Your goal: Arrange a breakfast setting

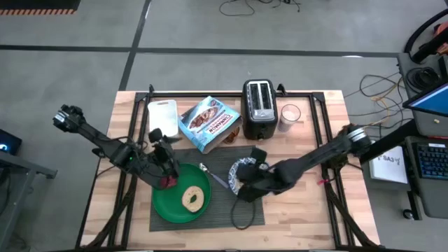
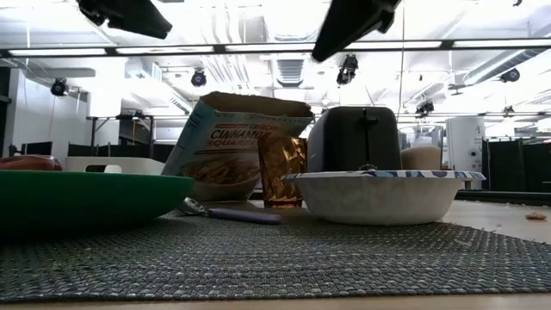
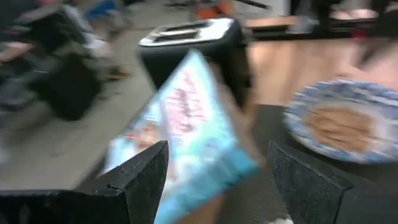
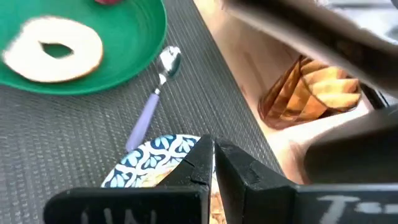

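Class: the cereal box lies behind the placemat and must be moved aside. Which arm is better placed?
Probably left: the open left gripper is close to the cereal box; the right gripper is shut over the bowl.

Bagel (image 1: 192,199) on plate (image 1: 168,208), spoon (image 1: 214,176) between plate and bowl (image 1: 240,170), all on placemat (image 1: 217,210).
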Tool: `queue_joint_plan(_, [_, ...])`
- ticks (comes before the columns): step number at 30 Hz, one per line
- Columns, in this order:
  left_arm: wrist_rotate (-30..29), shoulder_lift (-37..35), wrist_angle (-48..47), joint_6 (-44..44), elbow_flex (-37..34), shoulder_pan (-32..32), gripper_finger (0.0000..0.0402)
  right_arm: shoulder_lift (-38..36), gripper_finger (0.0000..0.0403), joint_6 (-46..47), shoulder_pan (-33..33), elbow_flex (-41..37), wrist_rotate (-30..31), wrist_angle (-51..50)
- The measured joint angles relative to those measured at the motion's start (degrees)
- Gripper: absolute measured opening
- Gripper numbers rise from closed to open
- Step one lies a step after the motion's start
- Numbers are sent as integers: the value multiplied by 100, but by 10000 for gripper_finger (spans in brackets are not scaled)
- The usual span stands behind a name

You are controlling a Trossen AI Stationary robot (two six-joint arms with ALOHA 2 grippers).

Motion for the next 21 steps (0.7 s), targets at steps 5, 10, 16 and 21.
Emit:
queue_joint_plan(5, [1090,11,240,-168,-2,-259,259,-958,8,-476,92,-1012,41,696])
queue_joint_plan(10, [1803,402,1245,-16,-4,-388,259,-1929,8,-1162,104,-2041,56,1645])
queue_joint_plan(16, [1870,1396,2443,894,282,-255,259,-3002,8,-1970,104,-3100,13,2927])
queue_joint_plan(21, [1865,2421,1795,1295,1195,15,259,-3676,8,-2230,104,-3609,-3,3303])
